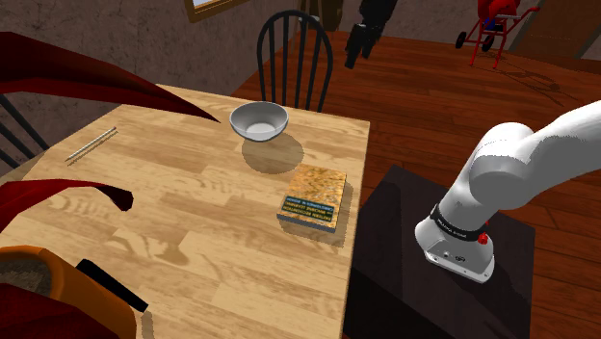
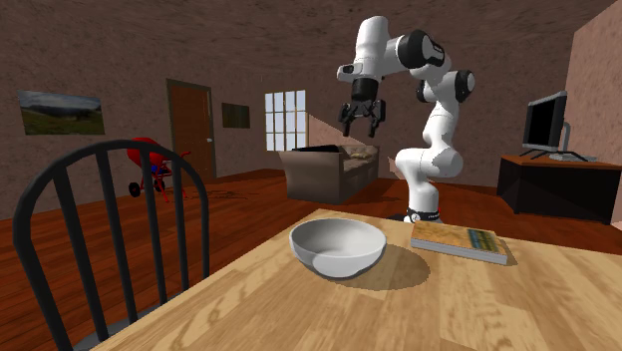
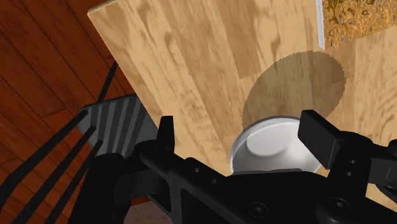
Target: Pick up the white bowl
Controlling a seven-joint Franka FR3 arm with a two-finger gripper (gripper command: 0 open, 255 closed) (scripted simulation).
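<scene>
Well below the pincer (image 2: 361,120), on the wooden desk (image 1: 193,183): a white bowl (image 3: 273,149), upright, untouched. High over it, pincer spread apart, gripping nothing. Past the bowl, lying flat, a book (image 1: 314,195); beside the desk edge, a black chair (image 1: 294,48).

Bare tabletop (image 1: 193,193) around the bowl (image 1: 258,120) — chair (image 3: 121,124) beside its edge, book (image 1: 314,197) nearby

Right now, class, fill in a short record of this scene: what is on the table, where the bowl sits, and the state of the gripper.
table: wooden, a chair at one edge
bowl: white, upright, empty, near the chair
book: flat, apart from the bowl
gripper: open, high above the table, holding nothing
task step: bowl not yet grasped
</scene>
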